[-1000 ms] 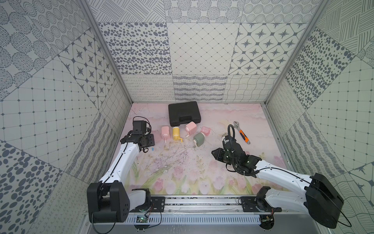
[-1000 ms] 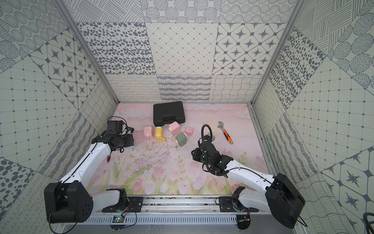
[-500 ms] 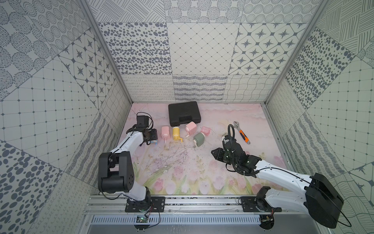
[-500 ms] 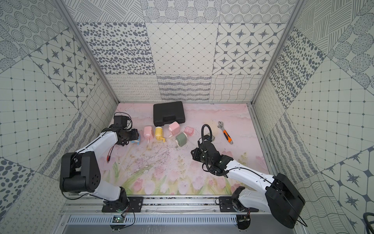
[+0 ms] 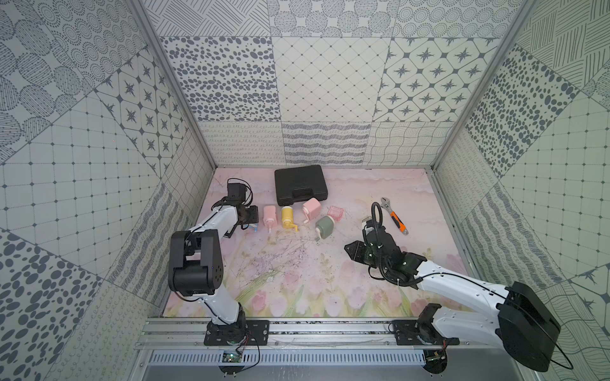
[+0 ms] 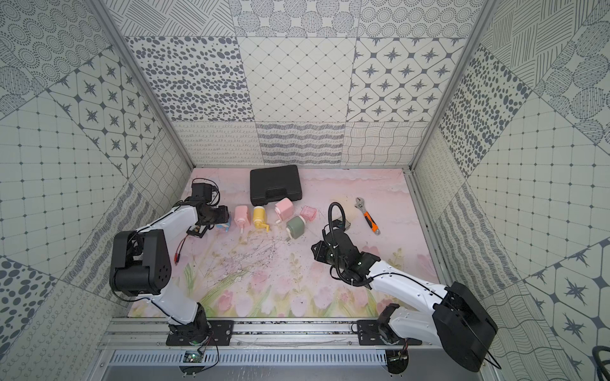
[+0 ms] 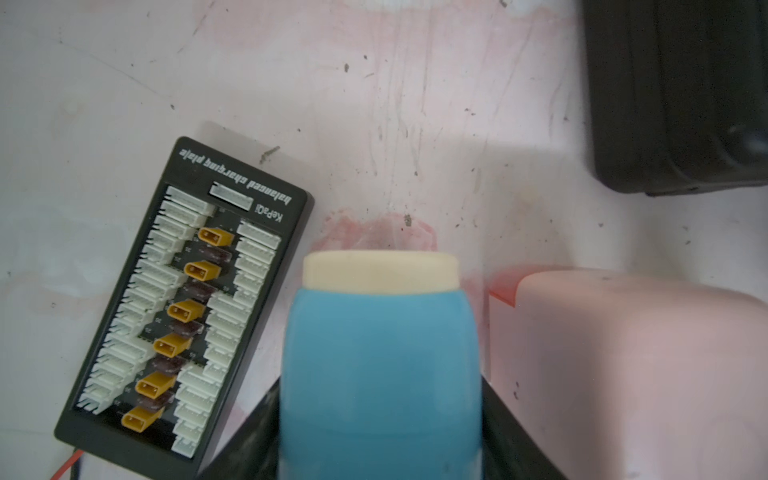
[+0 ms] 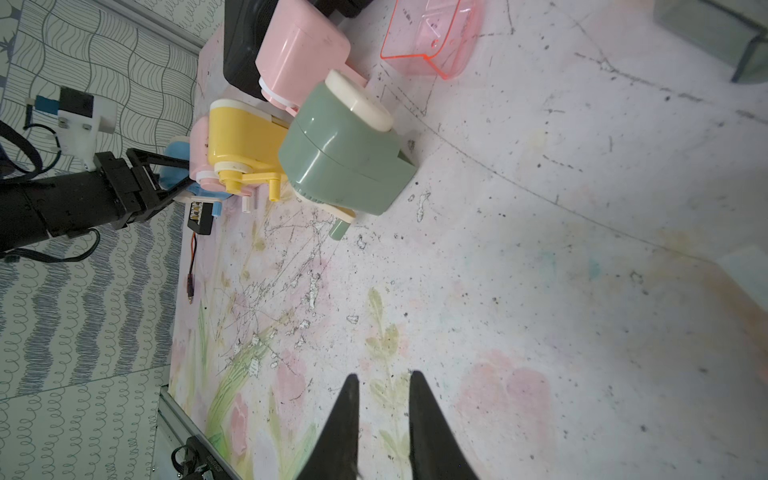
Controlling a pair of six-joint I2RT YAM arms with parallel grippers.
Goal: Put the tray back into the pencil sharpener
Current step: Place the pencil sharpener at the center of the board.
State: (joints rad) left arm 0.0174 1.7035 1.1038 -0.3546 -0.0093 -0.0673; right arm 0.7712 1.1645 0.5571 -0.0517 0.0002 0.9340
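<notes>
Since the pink tray (image 5: 335,213) is lying loose on the desk (image 5: 297,280), open side up afaict, just beside the green sharpener (image 5: 325,226) and near the pink sharpener (image 5: 311,207) by the black case (image 5: 300,184), nothing's been put back yet imo.

Stuff that could go wrong from here: the tray looks like thin clear plastic w/ low walls, so a sloppy pinch prob skates it across the desk or knocks it into the green sharpener. There's a second pink sharpener (image 5: 269,214) next to the yellow sharpener (image 5: 287,216), and I can't tell which one has the empty slot, so the tray could end up at the wrong body. Also a greyish clear piece (image 8: 702,25) near the right arm might be another tray, easy mixup. And the sharpeners are loose things, so pushing a tray in w/o bracing the body prob just shoves it away.

Hands: the right hand (image 8: 384,399) hovers over bare desk, well apart from the tray, tips only a little apart w/ nothing between them. The left hand (image 8: 176,178) is at the far end of the row, pinching a blue sharpener (image 7: 380,374) across its body, just beside the second pink sharpener and a black charging board (image 7: 187,299). So the left is busy w/ the wrong thing tbh. The wrench (image 5: 394,219) is off to the side, not in the way.
</notes>
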